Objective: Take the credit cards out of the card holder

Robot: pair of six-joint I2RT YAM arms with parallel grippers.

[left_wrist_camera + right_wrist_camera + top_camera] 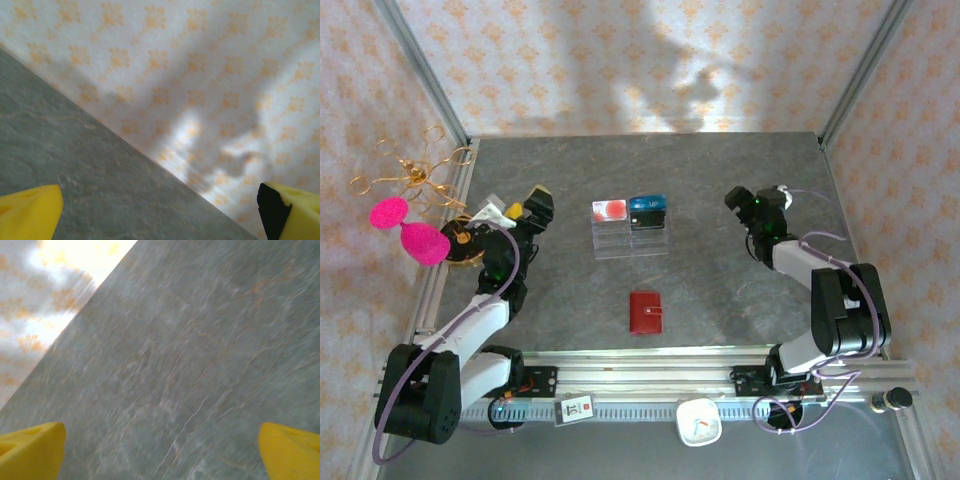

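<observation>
Grey, marble-veined table (720, 300) stretches between walls papered in a pale orange motif (620, 60). The left gripper (160, 215) has its jaws spread wide, with one yellow finger (27, 212) in each lower corner of its wrist view and nothing between them but bare tabletop and wall. The right gripper (160, 452) is spread just as wide over bare table and holds nothing.

From above, the left gripper (532, 204) hangs over the left part of the table and the right gripper (752, 203) over the right part, well apart from each other. Between the two arms, near the front edge, the red card holder (646, 313) lies flat and folded shut, apart from both grippers. Farther back stands a clear acrylic stand (630, 240) with a red-and-white card (610, 209) and a blue card (647, 205) on its top tier. Pink pads (405, 228) and gold wire (410, 175) sit at the left edge.
</observation>
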